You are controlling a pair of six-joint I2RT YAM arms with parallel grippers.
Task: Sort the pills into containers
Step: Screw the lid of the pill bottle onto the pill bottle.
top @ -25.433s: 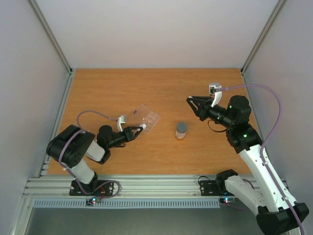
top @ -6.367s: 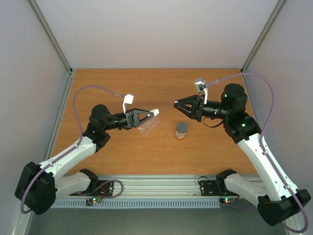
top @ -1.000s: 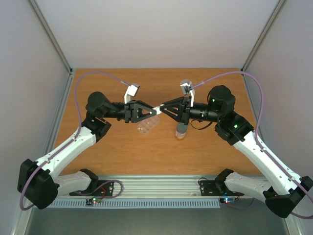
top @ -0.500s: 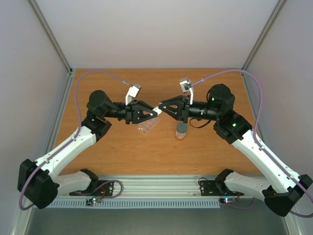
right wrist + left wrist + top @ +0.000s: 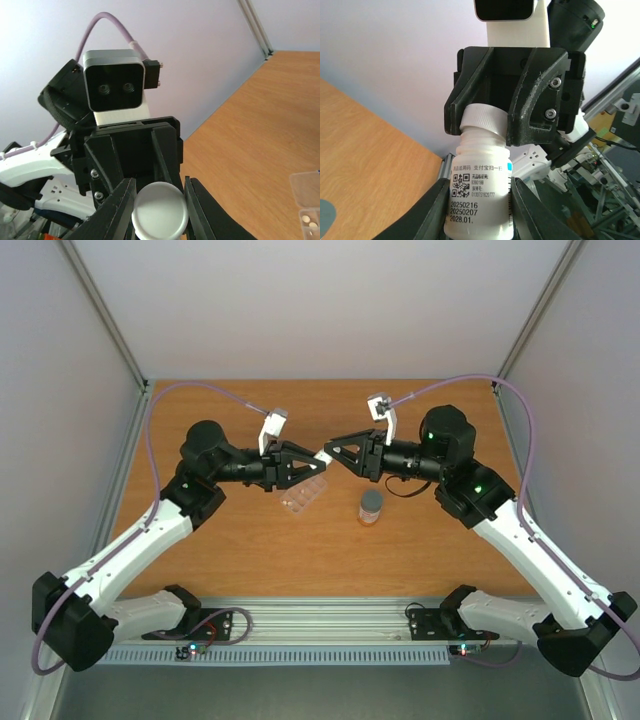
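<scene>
My left gripper (image 5: 305, 462) is shut on the body of a white pill bottle (image 5: 479, 190), held in the air above the table. My right gripper (image 5: 332, 452) faces it, its jaws closed around the bottle's white cap (image 5: 160, 210). The cap also shows in the left wrist view (image 5: 481, 120). The clear pill box (image 5: 303, 497) lies open on the table below the grippers. Its corner shows in the right wrist view (image 5: 307, 200), with a few pale pills (image 5: 313, 223) in one cell. No dark blue-purple pill shows.
A small bottle with a grey cap (image 5: 371, 505) stands on the wooden table (image 5: 440, 560), right of the pill box. Grey walls close in the left, right and far sides. A metal rail (image 5: 320, 618) runs along the near edge.
Both grippers, joined at the white bottle, have shifted slightly toward the far side. The right gripper no longer covers the grey-capped bottle.
</scene>
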